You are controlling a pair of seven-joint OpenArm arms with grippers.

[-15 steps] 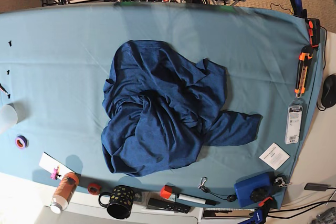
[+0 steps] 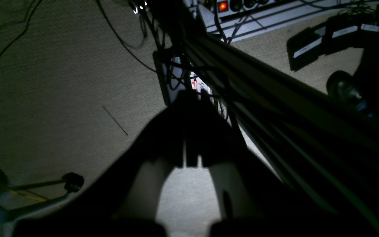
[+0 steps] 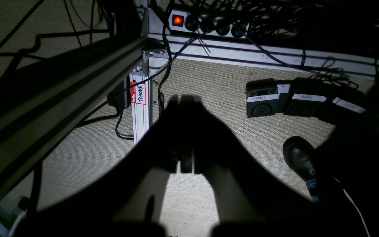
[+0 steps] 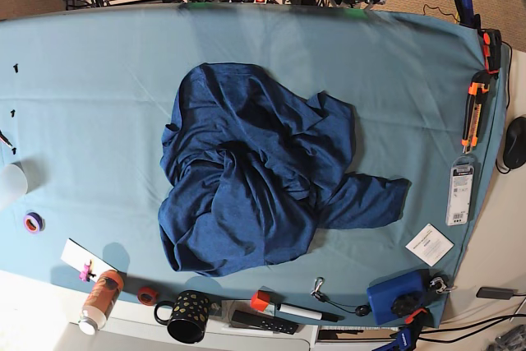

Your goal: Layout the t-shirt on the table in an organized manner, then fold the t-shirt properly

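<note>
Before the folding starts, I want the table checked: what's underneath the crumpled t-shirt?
Only the table's light teal cloth shows around the t-shirt. The shirt lies bunched in overlapping folds, so whatever sits beneath it, including its own lower layers, is hidden.

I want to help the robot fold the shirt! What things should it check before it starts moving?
1. T-shirt is on the table: ok, all of it lies on the teal cloth.
2. T-shirt spread flat: not ok, it is crumpled with one sleeve sticking out to the side.
3. Left gripper ready to grab: not ok, it is shut and empty, pointing at the floor.
4. Right gripper ready to grab: not ok, also shut and empty.
5. Mug and bottle clear of the t-shirt: ok, they sit apart at the near edge.
</note>
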